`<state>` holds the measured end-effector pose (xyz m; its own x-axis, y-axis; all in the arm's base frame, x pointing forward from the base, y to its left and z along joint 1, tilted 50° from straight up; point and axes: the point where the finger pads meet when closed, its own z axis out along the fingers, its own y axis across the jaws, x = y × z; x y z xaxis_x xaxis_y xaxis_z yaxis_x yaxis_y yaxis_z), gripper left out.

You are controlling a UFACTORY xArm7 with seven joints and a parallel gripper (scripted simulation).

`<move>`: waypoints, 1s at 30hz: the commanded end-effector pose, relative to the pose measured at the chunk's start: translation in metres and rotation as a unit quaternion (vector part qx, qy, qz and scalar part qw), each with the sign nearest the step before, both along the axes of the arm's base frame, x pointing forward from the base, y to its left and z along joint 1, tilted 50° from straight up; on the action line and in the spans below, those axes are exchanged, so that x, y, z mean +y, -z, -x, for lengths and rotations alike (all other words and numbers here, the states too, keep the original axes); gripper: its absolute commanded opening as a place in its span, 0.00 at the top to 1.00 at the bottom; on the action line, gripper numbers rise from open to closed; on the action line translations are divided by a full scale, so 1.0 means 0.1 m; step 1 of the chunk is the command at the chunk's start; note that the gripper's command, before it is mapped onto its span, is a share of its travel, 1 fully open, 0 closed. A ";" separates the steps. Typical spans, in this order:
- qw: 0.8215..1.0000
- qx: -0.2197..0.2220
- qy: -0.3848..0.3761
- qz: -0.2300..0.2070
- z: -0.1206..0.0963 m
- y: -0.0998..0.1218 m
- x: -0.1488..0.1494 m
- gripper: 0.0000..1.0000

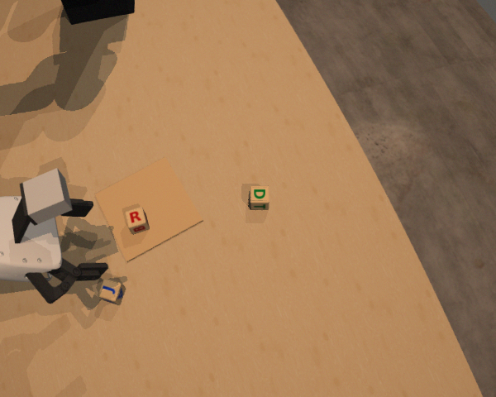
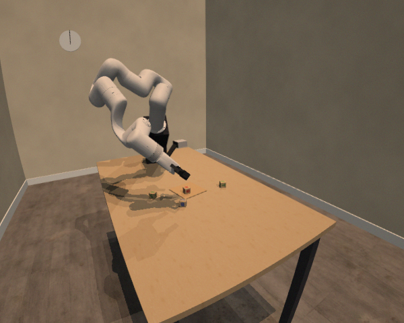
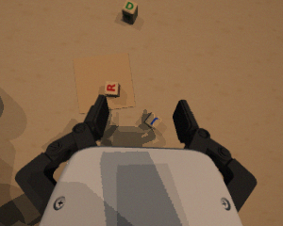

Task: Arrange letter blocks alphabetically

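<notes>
The R block (image 1: 135, 217) (image 2: 186, 190) (image 3: 111, 88) stands on the mat (image 1: 167, 192) (image 2: 197, 190) (image 3: 91, 72), R on top, near one edge. The J block (image 1: 111, 290) (image 2: 182, 203) (image 3: 153, 121) lies off the mat, blue J on top, turned at an angle. The D block (image 1: 259, 194) (image 2: 222, 184) (image 3: 129, 8) lies off the mat on the other side, green D on top. The fourth block (image 2: 153, 194) lies off the mat; the arm hides it in the top view. My gripper (image 1: 97, 239) (image 2: 185, 175) (image 3: 141, 105) is open and empty above the table, J seen between its fingers in the wrist view.
The robot's black base (image 1: 97, 9) stands at the table's back end. The table's long edge and the floor (image 1: 410, 107) lie beyond the D block. Shadows of the arm fall around the J block and the fourth block.
</notes>
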<state>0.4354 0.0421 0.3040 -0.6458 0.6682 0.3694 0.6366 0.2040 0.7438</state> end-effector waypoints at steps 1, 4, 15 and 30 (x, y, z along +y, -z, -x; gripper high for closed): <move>1.000 -0.004 0.000 -0.002 -0.16 -0.22 -0.09 0.00; 1.000 -0.004 0.000 -0.002 -0.16 -0.22 -0.09 0.00; 1.000 -0.005 -0.001 -0.004 -0.20 -0.30 -0.11 0.00; 1.000 -0.005 -0.001 -0.004 -0.20 -0.30 -0.11 0.00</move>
<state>0.4556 0.0310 0.3329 -0.6502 0.6632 0.3708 0.6309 0.1993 0.7498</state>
